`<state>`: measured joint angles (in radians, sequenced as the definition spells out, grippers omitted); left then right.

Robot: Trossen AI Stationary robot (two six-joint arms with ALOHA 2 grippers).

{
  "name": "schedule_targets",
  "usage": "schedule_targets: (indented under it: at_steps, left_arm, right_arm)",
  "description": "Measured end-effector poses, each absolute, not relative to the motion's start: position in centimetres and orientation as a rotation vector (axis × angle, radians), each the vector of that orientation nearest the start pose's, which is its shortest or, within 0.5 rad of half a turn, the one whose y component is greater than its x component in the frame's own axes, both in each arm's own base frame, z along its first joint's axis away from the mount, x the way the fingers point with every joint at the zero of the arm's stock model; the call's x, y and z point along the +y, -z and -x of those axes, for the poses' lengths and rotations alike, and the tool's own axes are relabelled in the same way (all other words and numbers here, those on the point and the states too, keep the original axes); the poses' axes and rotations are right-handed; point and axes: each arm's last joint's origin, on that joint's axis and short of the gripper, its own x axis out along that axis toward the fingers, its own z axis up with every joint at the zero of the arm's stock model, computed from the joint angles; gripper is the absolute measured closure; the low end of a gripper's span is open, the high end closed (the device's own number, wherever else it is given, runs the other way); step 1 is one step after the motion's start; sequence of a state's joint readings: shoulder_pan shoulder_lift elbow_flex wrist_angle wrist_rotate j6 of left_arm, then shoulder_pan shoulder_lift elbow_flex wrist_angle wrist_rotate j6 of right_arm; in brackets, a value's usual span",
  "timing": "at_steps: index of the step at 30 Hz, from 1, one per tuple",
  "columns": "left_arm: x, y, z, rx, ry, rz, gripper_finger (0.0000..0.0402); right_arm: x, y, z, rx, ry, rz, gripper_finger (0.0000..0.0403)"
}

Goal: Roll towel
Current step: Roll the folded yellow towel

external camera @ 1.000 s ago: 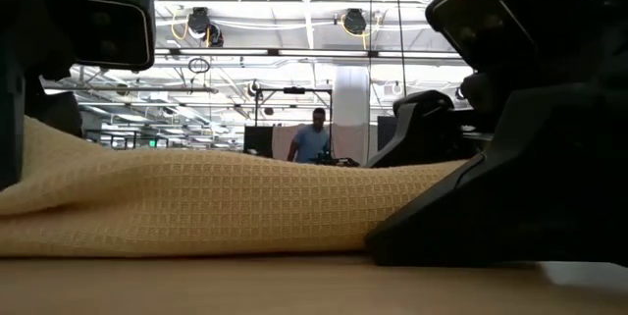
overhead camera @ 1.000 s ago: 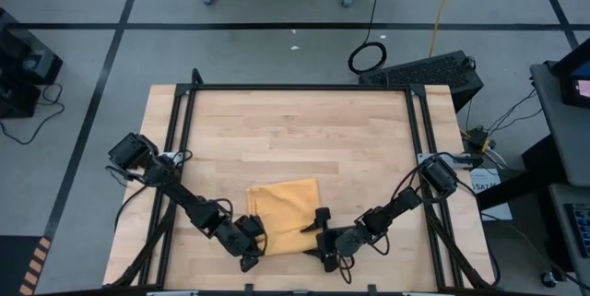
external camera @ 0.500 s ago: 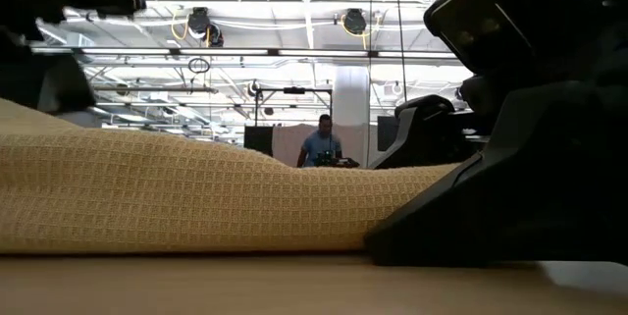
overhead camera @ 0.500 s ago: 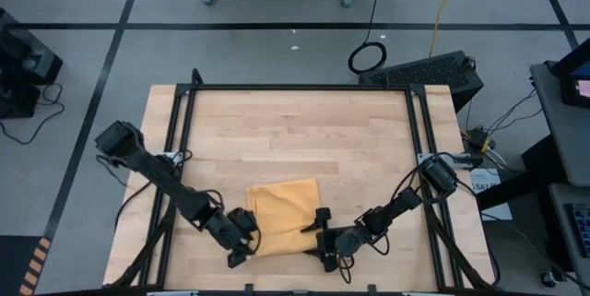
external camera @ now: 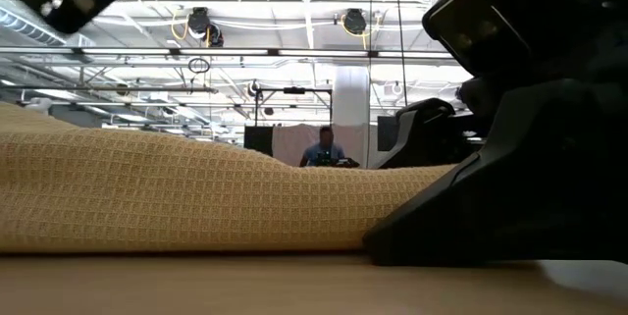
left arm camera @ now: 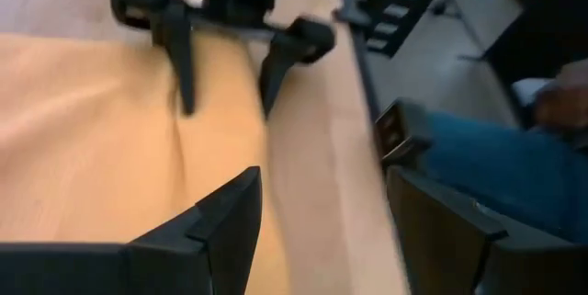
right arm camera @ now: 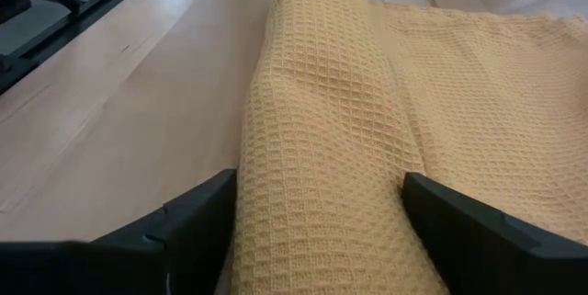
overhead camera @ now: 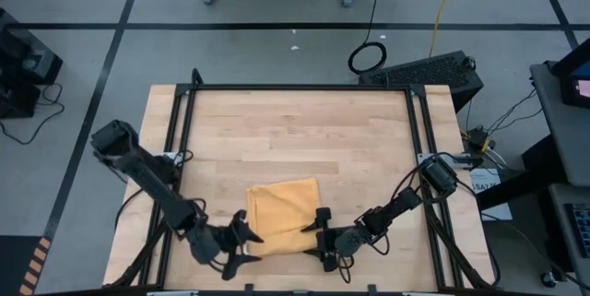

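Left tool (overhead camera: 241,238) hangs released at the towel's (overhead camera: 281,216) eight o'clock corner, fingers spread and off the cloth. The towel lies folded near the desk's (overhead camera: 295,135) six o'clock edge; its tag I can't make out. At its four o'clock corner the right tool (overhead camera: 321,238) straddles a raised fold (right arm camera: 317,139), fingers wide, gripping or not I cannot tell.

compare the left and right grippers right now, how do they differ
The left gripper is open with nothing between its fingers, at the towel's near-left corner; the right gripper has its fingers either side of a raised fold at the towel's near-right edge. The left gripper is lifted off the table; the right sits low on it. Both are at the towel's near edge.
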<state>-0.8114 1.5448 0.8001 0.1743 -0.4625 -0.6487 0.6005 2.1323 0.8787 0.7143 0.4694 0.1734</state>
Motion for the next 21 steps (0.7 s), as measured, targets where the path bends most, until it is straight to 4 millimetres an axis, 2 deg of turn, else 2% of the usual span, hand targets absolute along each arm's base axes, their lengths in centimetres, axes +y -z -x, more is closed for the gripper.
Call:
schedule_targets:
  at_steps: [5, 13, 17, 21]
  left_arm:
    - [-23.1, -15.9, -23.0, 0.582, 0.133, 0.256, 0.0164]
    - [-23.5, -12.3, -23.4, 0.630, 0.071, 0.190, 0.0164]
    - [-23.0, -11.1, -23.1, 0.674, -0.016, 0.130, 0.0164]
    - [-22.7, -11.4, -23.1, 0.644, -0.072, 0.114, 0.0164]
  right_arm:
    - [19.9, -6.5, -31.7, 0.473, -0.084, 0.104, 0.0103]
    - [19.9, -6.5, -31.7, 0.475, -0.078, 0.083, 0.0103]
    - [19.9, -6.5, -31.7, 0.475, -0.078, 0.080, 0.0103]
    - [19.9, -6.5, -31.7, 0.474, -0.078, 0.079, 0.0103]
